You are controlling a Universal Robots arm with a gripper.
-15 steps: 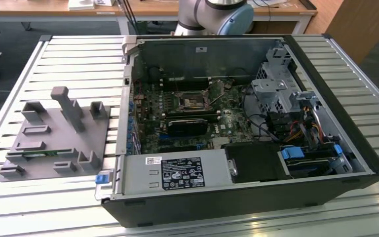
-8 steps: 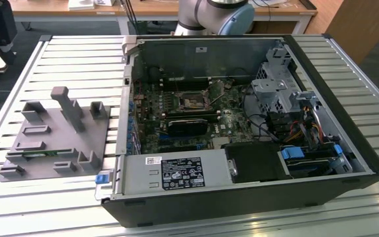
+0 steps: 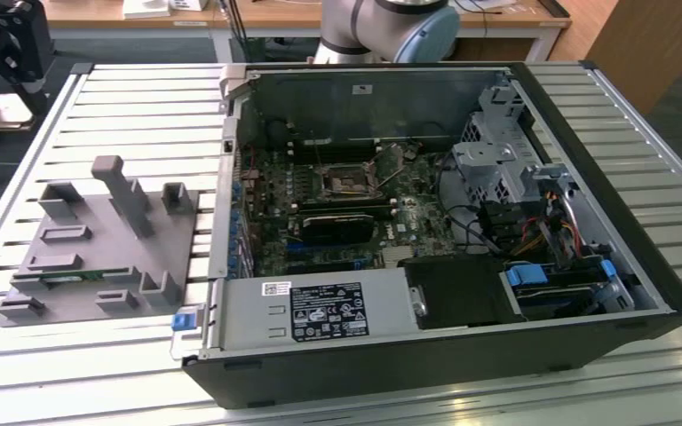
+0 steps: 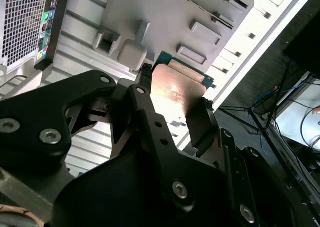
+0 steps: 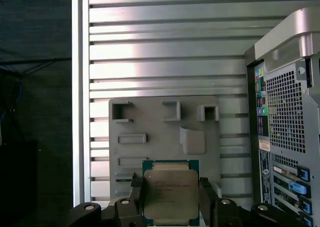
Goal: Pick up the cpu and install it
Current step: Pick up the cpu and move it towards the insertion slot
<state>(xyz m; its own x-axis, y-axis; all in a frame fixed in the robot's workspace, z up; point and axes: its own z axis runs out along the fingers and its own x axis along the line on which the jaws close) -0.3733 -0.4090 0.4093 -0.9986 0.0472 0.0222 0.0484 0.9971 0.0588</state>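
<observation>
The cpu (image 5: 170,196), a flat square chip with a silver-grey metal top and green edges, sits between the two black fingers of my gripper (image 5: 171,201), which is shut on it. In the second wrist view the cpu (image 4: 176,87) shows its shiny top, with the gripper (image 4: 172,104) clamped on two opposite sides. It hangs over the grey holder plate (image 5: 165,132), near that plate's edge. The open computer case (image 3: 436,222) lies in the exterior view with the motherboard's cpu socket (image 3: 347,182) exposed in its middle.
The grey holder plate (image 3: 92,240) lies on the slatted metal table (image 3: 116,106) at the exterior view's left of the case, and a green memory stick (image 3: 75,280) rests in it. The case's rear panel (image 5: 290,112) stands beside the plate. The arm's base (image 3: 383,31) stands behind the case.
</observation>
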